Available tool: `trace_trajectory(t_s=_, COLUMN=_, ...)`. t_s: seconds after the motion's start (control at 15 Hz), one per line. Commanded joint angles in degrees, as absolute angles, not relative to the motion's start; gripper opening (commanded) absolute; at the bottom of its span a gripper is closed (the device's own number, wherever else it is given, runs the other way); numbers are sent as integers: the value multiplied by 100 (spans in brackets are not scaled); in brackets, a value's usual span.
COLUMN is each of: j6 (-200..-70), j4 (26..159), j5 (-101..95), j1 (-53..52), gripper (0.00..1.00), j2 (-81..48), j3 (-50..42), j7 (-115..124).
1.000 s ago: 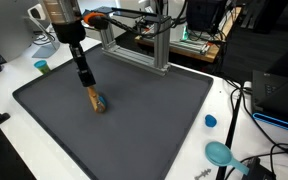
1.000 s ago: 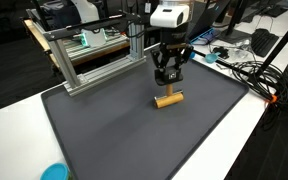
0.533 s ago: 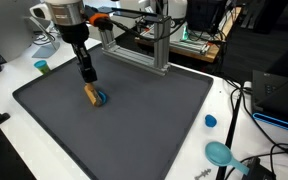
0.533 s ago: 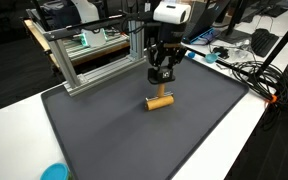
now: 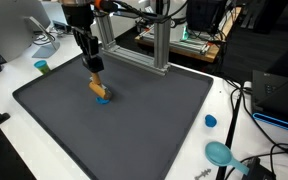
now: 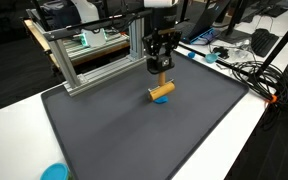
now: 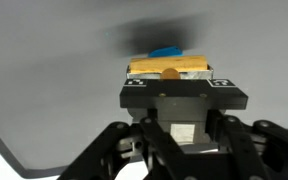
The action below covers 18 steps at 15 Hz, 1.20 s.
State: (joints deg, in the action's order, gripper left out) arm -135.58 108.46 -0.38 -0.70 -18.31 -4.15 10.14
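Claw [image 6: 161,78]: closed on wooden block [image 6: 162,91], its metal bracket at each end in the wrist view. Blue piece [image 6: 160,99] lies below the block's underside. Both are over grey mat [image 5: 134,130] on table [image 5: 4,95]. In an exterior view, aluminium frame [image 5: 134,45] at 1 o'clock of block, blue cap [image 5: 210,121] well apart at 3 o'clock

In the wrist view the gripper [image 7: 169,76] hides its fingertips and the near side of the short tan wooden cylinder [image 7: 169,68] behind its own black housing. The blue piece [image 7: 169,52] just beyond is blurred, its shape unclear. In both exterior views the arm [image 5: 82,20] above the gripper is cut by the top edge. The blue piece touches the dark grey mat [image 6: 114,130] underneath.
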Motion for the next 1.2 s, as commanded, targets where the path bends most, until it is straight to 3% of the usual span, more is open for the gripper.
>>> trace_trajectory(t_s=0.0, j6=-14094, j4=11523, j5=268, j1=135, gripper=23, j2=-1158, j3=-200, j7=240)
trace_trajectory(t_s=0.53, j6=-13207, j4=11621, j5=-1495, j1=-95, gripper=23, j2=-635, j3=-195, j7=-790)
trace_trajectory(t_s=1.07, j6=-12240, j4=10704, j5=-921, j1=121, gripper=23, j2=-1297, j3=33, j7=-3441)
trace_trajectory(t_s=1.13, j6=-12634, j4=11147, j5=-1255, j1=39, gripper=48, j2=-972, j3=-22, j7=-2790)
